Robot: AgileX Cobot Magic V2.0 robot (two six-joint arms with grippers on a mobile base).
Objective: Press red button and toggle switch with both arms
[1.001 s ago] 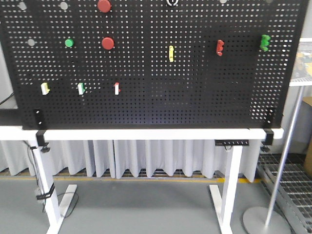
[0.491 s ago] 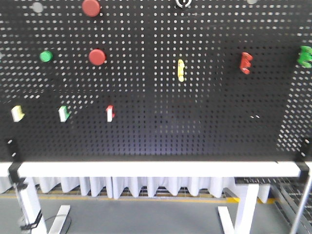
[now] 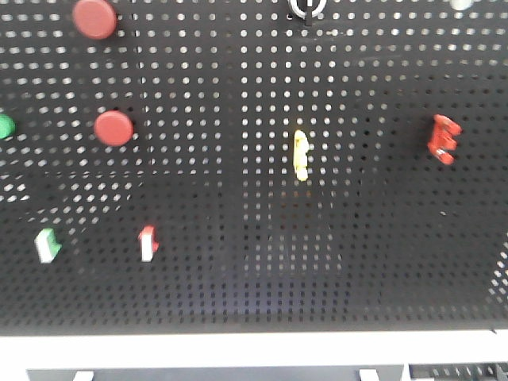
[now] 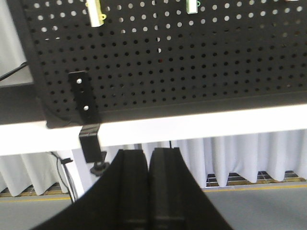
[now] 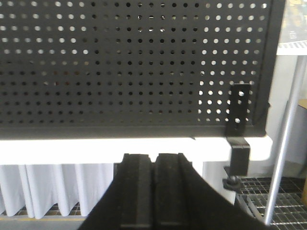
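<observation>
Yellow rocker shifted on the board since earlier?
No. Rocker sits between lower red button and red clip as before; whole board grew, so the camera advanced.

Three near views, one pegboard [image 3: 238,198]

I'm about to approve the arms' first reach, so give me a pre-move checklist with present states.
1. Large round dull-red disc button in front view: ok; a second red button sits above it.
2. Small white-ringed toggle switch fully visible: not ok, cropped by the top edge.
3. Left gripper shut, empty: ok.
4. Right gripper shut, empty: ok.
5. Grippers level with targets: not ok; both wrist views face the black pegboard's bottom rows and white table bar, no target in them.
6. Which red button is meant: cannot tell.
</observation>
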